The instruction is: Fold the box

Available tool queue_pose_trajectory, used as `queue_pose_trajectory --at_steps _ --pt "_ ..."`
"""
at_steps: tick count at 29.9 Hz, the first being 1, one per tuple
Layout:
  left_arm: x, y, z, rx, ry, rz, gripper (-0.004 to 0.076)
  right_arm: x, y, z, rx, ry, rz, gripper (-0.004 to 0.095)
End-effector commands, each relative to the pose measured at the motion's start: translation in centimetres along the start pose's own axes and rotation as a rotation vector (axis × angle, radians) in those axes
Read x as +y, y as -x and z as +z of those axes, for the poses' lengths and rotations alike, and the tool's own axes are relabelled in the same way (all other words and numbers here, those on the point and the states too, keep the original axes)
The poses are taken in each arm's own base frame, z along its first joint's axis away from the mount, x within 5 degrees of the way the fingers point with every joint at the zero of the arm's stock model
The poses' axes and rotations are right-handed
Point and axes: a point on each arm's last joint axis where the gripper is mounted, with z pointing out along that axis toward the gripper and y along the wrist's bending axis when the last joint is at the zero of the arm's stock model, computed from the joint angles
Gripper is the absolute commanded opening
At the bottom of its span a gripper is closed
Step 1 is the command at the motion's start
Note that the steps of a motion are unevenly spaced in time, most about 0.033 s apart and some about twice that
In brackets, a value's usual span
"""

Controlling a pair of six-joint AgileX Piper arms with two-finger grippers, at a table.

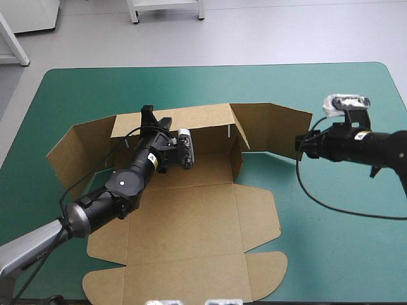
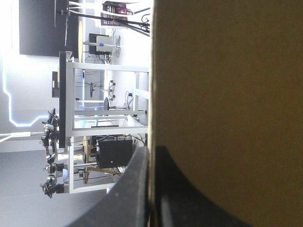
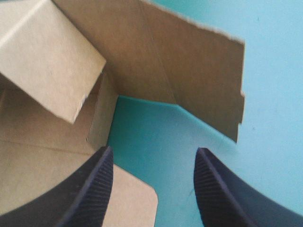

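**On the teal-green counter (image 1: 343, 210), walls half raised**

The brown box (image 1: 191, 210) lies mid-counter. Its back wall (image 1: 197, 124) is upright, both side wings are angled up, and its lid (image 1: 191, 260) is flat toward the near edge. The left fingers (image 2: 130, 189) are clamped all but together on the back wall's top edge. The right fingers (image 3: 90, 189) stand apart, empty, over bare cover just beside the right wing (image 3: 199, 71). The step looks like raising and tucking the walls. Next, the right arm likely needs to swing that wing inward.
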Motion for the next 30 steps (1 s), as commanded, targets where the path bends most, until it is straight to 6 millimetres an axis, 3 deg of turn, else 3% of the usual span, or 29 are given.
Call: queue_pose_trajectory --at_steps 1,6,13,17,25,30 --pt "1.7 0.0 -0.9 0.008 0.069 -0.034 -0.0008 0.6 4.5 -1.1 -0.123 0.026 -0.026 0.0486" --pt "1.7 0.2 -0.9 -0.010 0.072 -0.013 -0.0008 0.5 9.3 -0.2 -0.181 0.040 -0.052 0.0486" --pt "1.7 0.2 -0.9 -0.017 0.076 0.004 -0.0008 -1.0 13.5 3.8 -0.170 0.042 -0.048 0.0486" --pt "1.7 0.2 -0.9 -0.016 0.077 0.004 -0.0008 -1.3 14.3 6.6 -0.118 -0.014 -0.089 0.0486" --pt "1.7 0.2 -0.9 -0.016 0.077 0.004 -0.0008 1.3 15.2 10.9 -0.084 -0.051 -0.170 0.0486" --pt "1.7 0.2 -0.9 -0.016 0.077 0.004 -0.0008 0.7 14.9 13.1 -0.023 -0.059 -0.153 0.0486"
